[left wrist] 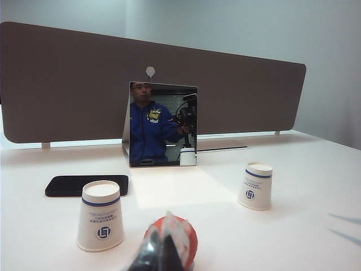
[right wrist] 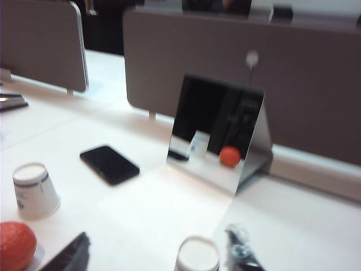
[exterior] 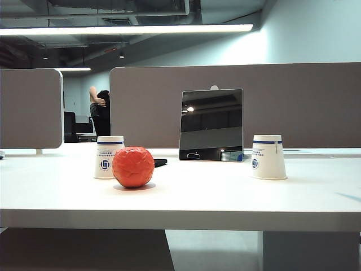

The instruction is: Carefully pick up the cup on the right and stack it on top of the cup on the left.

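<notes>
Right cup (right wrist: 197, 255) sits below my right gripper (right wrist: 152, 257) fingers, jaws spread, nothing held.
Left gripper (left wrist: 161, 254): shut, empty; left cup (exterior: 109, 156) is frame-left.

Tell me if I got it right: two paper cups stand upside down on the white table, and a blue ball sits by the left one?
Nearly. The ball is red-orange, not blue, as the exterior view shows. The left cup and right cup do stand upside down.

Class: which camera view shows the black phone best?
The right wrist view: the phone lies whole and unblocked on the table. The left wrist view shows it partly behind the left cup. The exterior view shows only a sliver beside the red ball.
</notes>
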